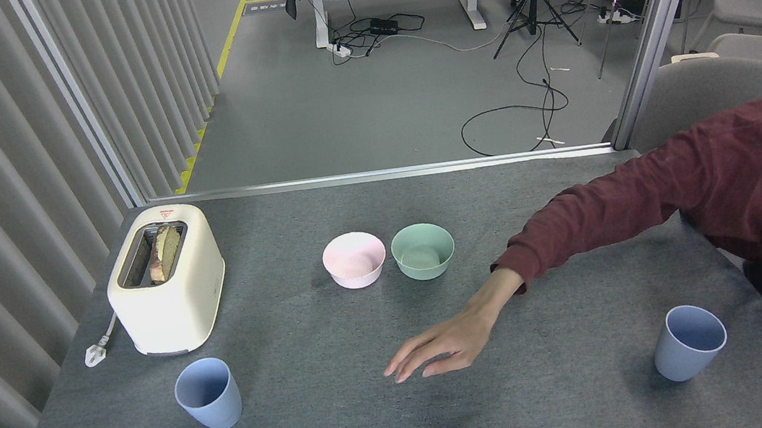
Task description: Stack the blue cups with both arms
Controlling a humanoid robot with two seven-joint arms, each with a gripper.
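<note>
A person's hand (441, 352) and sleeve (592, 213) cut across centre-right, blocking my path between the two blue cups (208, 394) (687, 342). Lower centre is open cloth. Toaster (167, 276) crowds the left cup; bowls (354, 259) (423, 251) sit mid-frame behind.

Blue cups (208, 394) (688, 341) stand upright, well apart.

Even overhead light, bright; soft faint shadows cast beside cups (208, 394); no glare; focus sharp; edges slightly bowed.
</note>
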